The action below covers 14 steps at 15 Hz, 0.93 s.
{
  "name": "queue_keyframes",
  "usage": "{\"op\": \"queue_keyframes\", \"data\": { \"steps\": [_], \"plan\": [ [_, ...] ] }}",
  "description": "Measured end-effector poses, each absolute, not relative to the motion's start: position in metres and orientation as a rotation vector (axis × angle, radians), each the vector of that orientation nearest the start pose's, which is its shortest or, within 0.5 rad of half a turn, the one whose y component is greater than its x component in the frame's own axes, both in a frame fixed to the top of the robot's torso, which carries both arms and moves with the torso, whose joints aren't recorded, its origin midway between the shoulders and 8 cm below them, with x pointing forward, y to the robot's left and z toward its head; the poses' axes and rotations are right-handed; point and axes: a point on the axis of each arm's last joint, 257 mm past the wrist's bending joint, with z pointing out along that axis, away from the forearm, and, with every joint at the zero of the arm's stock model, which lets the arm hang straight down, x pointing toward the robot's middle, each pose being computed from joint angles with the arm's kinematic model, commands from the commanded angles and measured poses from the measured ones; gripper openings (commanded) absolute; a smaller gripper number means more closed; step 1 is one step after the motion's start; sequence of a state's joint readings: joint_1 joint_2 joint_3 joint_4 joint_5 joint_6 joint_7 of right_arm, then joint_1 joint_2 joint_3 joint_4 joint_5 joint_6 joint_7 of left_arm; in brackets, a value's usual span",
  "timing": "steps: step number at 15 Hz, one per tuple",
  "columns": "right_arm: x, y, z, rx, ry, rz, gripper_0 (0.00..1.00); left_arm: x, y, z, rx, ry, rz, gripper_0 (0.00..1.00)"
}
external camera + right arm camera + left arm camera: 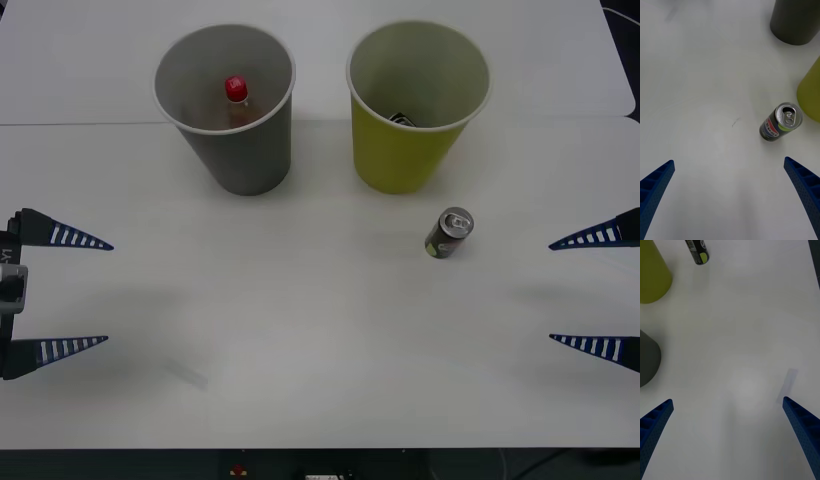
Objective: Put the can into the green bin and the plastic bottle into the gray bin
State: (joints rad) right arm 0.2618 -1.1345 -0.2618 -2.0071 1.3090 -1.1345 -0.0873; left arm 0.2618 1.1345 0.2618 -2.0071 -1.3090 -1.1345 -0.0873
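Both hands, left hand [95, 292] and right hand [563, 291], rest wide with ribbed blue fingers. The slim can [448, 233] stands on the smooth white bench [300, 330] near the tapered green bin [415, 105]; the red-capped plastic bottle [236, 100] sits inside the gray bin [228, 110].

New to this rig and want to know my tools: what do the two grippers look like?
Both the left gripper and the right gripper have two long blue fingers that taper to sharp points. Each finger is ribbed, showing pale slots along its length. At the left gripper, the fingers join black mounts on a gray block at the wrist.
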Motion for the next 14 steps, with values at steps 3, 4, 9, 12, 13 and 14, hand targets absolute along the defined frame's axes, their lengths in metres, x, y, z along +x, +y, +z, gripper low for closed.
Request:
{"op": "queue_keyframes", "data": {
  "steps": [3,4,9,12,13,14],
  "plan": [
    [0.34,-0.285,-0.169,-1.624,1.601,0.219,1.0,0.341,0.286,-0.167,1.762,1.443,-0.118,1.0],
    [0.338,-0.285,-0.172,-1.605,1.608,0.237,1.0,0.341,0.286,-0.167,1.762,1.444,-0.118,1.0],
    [0.34,-0.281,-0.164,-1.505,1.603,0.272,1.0,0.341,0.286,-0.167,1.762,1.444,-0.118,1.0],
    [0.337,-0.284,-0.169,-1.411,1.635,0.262,1.0,0.341,0.286,-0.167,1.762,1.444,-0.118,1.0],
    [0.336,-0.284,-0.171,-1.38,1.645,0.251,1.0,0.341,0.286,-0.167,1.762,1.444,-0.118,1.0],
    [0.336,-0.283,-0.175,-1.34,1.659,0.244,1.0,0.341,0.286,-0.167,1.762,1.444,-0.118,1.0]
  ]
}}
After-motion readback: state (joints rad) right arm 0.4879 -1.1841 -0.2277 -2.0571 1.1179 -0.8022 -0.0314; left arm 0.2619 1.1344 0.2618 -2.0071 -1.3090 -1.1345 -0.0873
